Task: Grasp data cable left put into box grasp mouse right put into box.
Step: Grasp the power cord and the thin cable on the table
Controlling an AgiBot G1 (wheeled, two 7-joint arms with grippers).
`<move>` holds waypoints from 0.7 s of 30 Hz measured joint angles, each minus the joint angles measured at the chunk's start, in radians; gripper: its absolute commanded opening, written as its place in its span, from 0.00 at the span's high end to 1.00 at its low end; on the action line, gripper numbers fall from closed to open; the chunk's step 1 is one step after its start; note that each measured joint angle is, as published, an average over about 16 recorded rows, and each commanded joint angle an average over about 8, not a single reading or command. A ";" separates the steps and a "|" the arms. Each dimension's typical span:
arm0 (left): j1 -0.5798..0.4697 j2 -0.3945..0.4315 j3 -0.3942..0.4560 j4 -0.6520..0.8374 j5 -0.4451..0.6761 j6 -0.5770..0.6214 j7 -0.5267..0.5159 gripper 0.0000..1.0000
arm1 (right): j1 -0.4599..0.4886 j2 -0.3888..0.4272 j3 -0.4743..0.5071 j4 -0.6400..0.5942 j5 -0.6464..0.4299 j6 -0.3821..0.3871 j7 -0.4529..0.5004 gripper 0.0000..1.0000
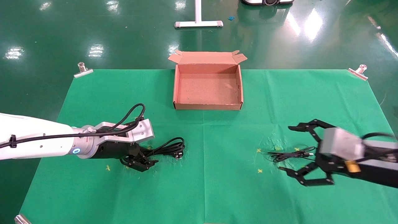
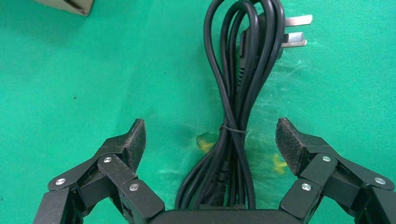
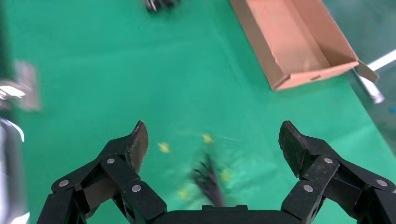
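Green cloth (image 1: 217, 186) covers the worktable, glossy green floor beyond. Left gripper (image 2: 210, 140) low over the cloth, fingers spread wide, nothing held; the looped black power cable bundle with silver plug prongs (image 2: 238, 107) lies between its pads, untouched. Right gripper (image 1: 290, 149) also wide open, empty; a thin black coiled cord (image 1: 287, 154) sits well below its fingertips on the cloth. Mouse body not discernible. Shallow brown cardboard box (image 1: 207, 106) stands empty, well ahead of both grippers, between them.
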 measured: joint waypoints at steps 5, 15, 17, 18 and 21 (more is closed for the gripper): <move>0.005 -0.004 -0.002 -0.009 -0.002 -0.002 -0.004 0.00 | 0.020 -0.068 -0.053 -0.008 -0.188 0.099 0.028 0.00; 0.006 -0.005 -0.002 -0.012 -0.001 -0.002 -0.008 0.00 | 0.061 -0.171 -0.145 -0.028 -0.482 0.186 0.247 0.00; 0.006 -0.005 -0.002 -0.013 -0.001 -0.002 -0.008 0.00 | 0.067 -0.182 -0.155 -0.029 -0.514 0.184 0.288 0.00; 0.006 -0.005 -0.002 -0.013 -0.001 -0.002 -0.008 0.00 | 0.070 -0.186 -0.158 -0.029 -0.525 0.182 0.305 0.00; 0.006 -0.005 -0.002 -0.013 -0.001 -0.002 -0.008 0.00 | 0.076 -0.192 -0.163 -0.028 -0.541 0.173 0.344 0.00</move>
